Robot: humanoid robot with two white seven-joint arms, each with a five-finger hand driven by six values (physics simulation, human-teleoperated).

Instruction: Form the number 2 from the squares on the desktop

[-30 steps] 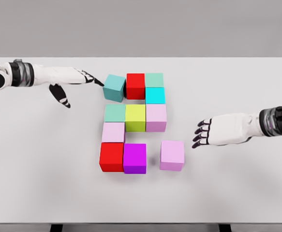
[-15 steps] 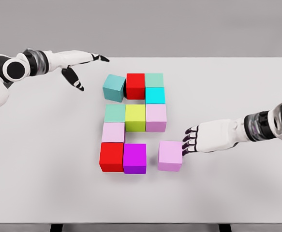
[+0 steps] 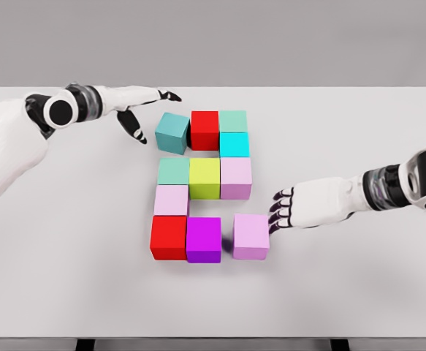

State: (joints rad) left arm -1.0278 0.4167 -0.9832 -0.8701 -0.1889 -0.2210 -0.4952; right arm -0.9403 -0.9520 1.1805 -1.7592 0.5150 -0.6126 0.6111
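Observation:
Coloured cubes form a figure on the white table [image 3: 66, 263]. The top row is a skewed teal cube [image 3: 172, 132], a red cube [image 3: 204, 129] and a pale green cube [image 3: 233, 121], with a cyan cube [image 3: 234, 144] below it. The middle row holds mint [image 3: 173, 171], yellow [image 3: 204, 178] and pink [image 3: 236, 178] cubes. Lower down sit a light pink cube [image 3: 171, 199], a red cube [image 3: 169, 237] and a magenta cube [image 3: 203, 239]. My right hand [image 3: 280, 210] is open, its fingertips against the right side of a loose pink cube [image 3: 250, 236]. My left hand [image 3: 148, 110] hovers open just behind the teal cube.
The table's front edge runs along the bottom of the picture. Bare tabletop lies to the left, to the right and in front of the cubes.
My right hand slid left and pushed the loose pink cube closer to the magenta one. My left arm lifted off the teal cube and swung right, above its back edge.

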